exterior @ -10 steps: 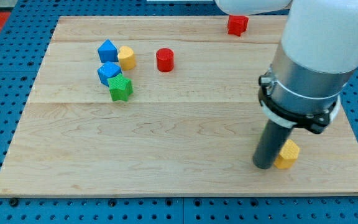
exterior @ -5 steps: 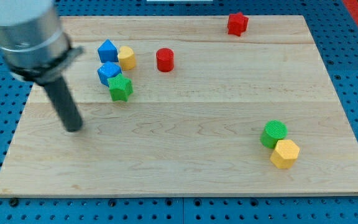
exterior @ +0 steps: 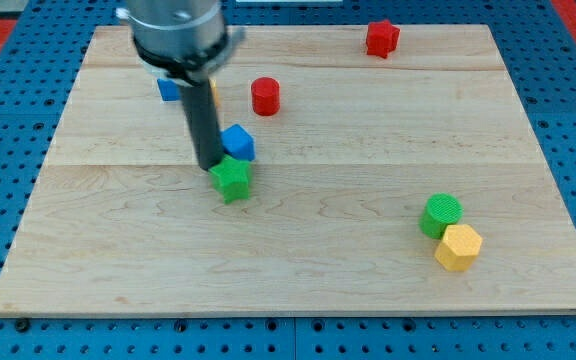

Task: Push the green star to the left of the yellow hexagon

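Camera view: my tip [exterior: 210, 166] sits on the wooden board [exterior: 118, 270] just at the upper left of the green star [exterior: 232, 179], touching it or very nearly so. That placing makes sense for the job: the star has to travel toward the view's right and a little nearer the bottom, so the rod stands on the side away from the goal, ready to shove from behind. There is no hand to open or close here; the arm ends in a plain rod, and it holds nothing, only leans against the star's edge.

A blue block [exterior: 237, 142] lies just beyond the star, on its far right side, close to the rod and apparently touching the star's top. It may be dragged along if the push runs too far upward.

The yellow hexagon [exterior: 459, 247] rests near the right end of the board, low in the view, with a green cylinder [exterior: 441, 214] pressed against its upper left corner. The star is well apart from both. The spot to the hexagon's left is bare wood, but the cylinder sits just above it, so the approach will need to come in low.

Farther off, a red cylinder [exterior: 265, 96] stands right of the arm, a red star [exterior: 382, 38] lies near the far edge, and another blue block [exterior: 169, 88] peeks out behind the rod. A yellow sliver shows there too, mostly hidden.

I judge the task to be at an early stage.
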Robot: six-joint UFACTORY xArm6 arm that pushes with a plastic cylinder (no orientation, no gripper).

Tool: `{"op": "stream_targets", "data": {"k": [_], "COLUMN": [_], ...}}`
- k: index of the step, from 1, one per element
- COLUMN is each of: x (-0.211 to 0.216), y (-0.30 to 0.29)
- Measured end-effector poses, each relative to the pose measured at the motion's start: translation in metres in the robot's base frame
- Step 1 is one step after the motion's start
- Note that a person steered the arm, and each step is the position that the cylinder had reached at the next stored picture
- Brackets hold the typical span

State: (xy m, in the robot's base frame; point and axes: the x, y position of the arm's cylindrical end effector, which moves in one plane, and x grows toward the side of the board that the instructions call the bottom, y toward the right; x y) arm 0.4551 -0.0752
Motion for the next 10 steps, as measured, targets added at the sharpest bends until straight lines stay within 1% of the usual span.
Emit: {"op": "stream_targets", "data": {"k": [1,2,3,4,5,6,7,8,9,10], "x": [0.004,0.019,0.019,0.019,0.02,0.023,0.04,0.053,0.056,0.036], "y": [-0.008,0.07,0.14,0.085,0.064,0.027,0.046,0.162,0.155,0.069]}}
